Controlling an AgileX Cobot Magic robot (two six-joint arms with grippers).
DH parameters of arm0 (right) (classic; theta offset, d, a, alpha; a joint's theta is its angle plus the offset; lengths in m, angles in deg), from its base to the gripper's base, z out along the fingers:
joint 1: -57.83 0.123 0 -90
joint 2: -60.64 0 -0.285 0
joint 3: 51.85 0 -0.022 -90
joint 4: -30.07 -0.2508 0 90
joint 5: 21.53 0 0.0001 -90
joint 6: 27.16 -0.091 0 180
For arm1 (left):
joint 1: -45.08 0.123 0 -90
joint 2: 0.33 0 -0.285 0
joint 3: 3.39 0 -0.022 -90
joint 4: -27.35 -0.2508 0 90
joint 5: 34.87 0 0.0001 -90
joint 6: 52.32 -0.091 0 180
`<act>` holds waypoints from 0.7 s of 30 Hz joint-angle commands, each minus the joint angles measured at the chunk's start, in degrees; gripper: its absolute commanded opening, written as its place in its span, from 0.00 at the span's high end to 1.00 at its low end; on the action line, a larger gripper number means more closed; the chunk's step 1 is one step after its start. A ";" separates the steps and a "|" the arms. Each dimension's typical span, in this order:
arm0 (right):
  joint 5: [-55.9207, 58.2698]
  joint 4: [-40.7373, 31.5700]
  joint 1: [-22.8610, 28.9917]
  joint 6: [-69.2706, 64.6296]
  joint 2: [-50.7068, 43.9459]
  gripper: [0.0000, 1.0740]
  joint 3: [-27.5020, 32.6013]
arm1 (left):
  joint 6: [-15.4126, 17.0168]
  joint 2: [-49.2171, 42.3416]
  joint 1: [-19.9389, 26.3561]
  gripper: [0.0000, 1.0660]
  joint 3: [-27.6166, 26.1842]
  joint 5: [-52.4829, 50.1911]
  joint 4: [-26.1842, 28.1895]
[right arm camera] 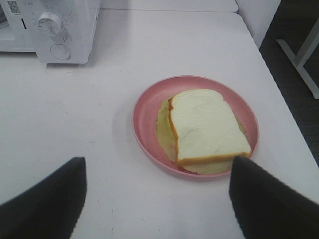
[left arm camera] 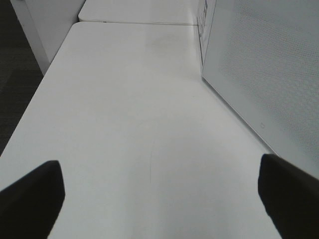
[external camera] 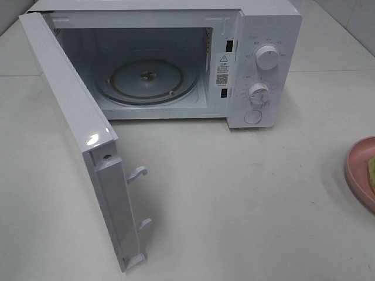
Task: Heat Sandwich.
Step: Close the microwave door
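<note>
A white microwave (external camera: 176,64) stands with its door (external camera: 88,146) swung open, ready for loading, while the sandwich (right arm camera: 207,127) waits on a pink plate (right arm camera: 144,119) to its right, both grippers (right arm camera: 157,199) spread wide and empty.

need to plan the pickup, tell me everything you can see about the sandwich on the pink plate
The sandwich of white bread with a brown crust lies flat on the round pink plate, narrower than it. Pale green filling pokes out along its edges, with a reddish trace at the left edge. It looks soft and whole. Only the plate touches it; the open right gripper hovers short of it. The high camera catches just a sliver.
</note>
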 commanded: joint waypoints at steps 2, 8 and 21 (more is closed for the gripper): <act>-0.40 -0.06 -0.40 0.29 -1.55 0.29 0.00 | 0.17 -1.20 0.17 0.05 0.11 -0.52 0.69; -0.40 -0.06 -0.40 0.29 -1.55 0.29 0.00 | 0.34 -1.20 0.17 0.05 0.11 -0.57 0.69; -0.40 -0.06 -0.40 0.29 -1.55 0.29 0.00 | 0.11 4.24 0.17 0.08 -1.55 -4.70 0.92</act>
